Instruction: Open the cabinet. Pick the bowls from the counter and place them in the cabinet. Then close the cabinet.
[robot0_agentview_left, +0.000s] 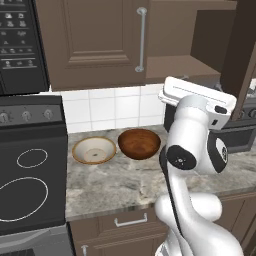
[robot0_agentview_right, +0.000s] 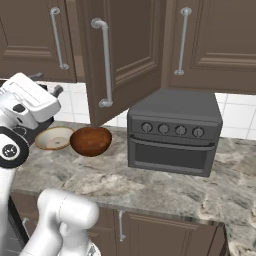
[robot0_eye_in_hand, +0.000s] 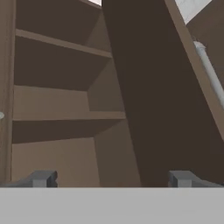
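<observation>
Marbled surface (robot0_agentview_left: 120, 185): both bowls (robot0_agentview_left: 139, 144) sit near its back edge, below the released claw (robot0_eye_in_hand: 111, 178) (facing the open cabinet (robot0_eye_in_hand: 65, 113)).

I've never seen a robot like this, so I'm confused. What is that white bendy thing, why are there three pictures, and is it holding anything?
The white bendy thing is a robot arm in a pretend kitchen. Two pictures come from cameras behind it, one on its left and one on its right. The third comes from a camera on its hand, looking into the open cabinet at bare shelves. On the counter sit two bowls: a brown wooden bowl and a cream bowl, side by side. A black toaster oven stands nearby. The gripper is wide open and holds nothing. One cabinet door is swung open.
</observation>
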